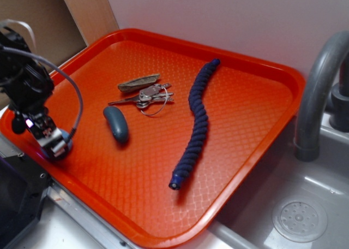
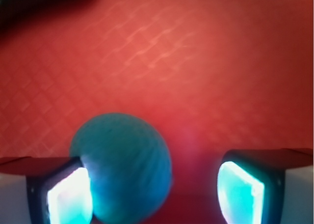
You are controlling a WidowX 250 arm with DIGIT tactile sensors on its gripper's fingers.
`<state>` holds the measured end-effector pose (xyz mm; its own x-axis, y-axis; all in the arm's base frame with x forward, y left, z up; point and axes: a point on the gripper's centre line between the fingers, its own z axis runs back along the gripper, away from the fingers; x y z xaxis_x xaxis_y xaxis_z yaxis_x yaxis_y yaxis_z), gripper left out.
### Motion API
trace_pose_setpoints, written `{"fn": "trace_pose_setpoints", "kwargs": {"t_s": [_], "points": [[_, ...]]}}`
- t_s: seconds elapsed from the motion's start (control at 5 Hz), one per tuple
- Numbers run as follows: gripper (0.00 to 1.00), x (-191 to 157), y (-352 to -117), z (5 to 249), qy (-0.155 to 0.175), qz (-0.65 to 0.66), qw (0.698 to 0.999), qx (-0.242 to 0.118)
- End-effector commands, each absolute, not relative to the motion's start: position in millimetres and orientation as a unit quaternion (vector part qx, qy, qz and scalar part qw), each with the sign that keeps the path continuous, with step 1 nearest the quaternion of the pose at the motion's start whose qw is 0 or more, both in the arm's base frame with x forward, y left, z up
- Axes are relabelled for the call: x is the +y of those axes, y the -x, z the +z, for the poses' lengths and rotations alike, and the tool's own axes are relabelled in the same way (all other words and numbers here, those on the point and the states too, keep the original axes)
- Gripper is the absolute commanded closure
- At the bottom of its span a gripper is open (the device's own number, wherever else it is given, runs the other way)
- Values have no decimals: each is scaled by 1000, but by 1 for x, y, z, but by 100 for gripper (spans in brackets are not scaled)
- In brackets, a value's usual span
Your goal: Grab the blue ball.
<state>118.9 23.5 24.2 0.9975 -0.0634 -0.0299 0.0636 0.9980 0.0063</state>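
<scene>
I have the gripper (image 2: 157,192) low over the tray (image 1: 245,96), at its near-left edge. The fingers (image 2: 68,194) are spread, with the ball (image 2: 122,167) between them: it touches the left pad and stands apart from the right one. Nothing is pinched yet.

Handling, as I judge it: the ball looks light, soft and ribbed, so it should compress and grip well. It may roll on the tray. I would close across its widest part and centre it first. The pebble (image 1: 116,123) and keys (image 1: 146,96) lie close together, the rope (image 1: 195,123) well apart.
</scene>
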Motion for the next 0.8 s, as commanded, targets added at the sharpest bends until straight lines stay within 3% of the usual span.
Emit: {"fn": "trace_pose_setpoints", "kwargs": {"t_s": [0.0,0.2,0.4,0.6], "points": [[100,5,-126,36,5,-66,998,-24],[100,6,-133,47,-18,-65,997,-37],[100,3,-148,79,-35,-54,996,-56],[100,-1,-166,128,-36,-17,998,-48]]}}
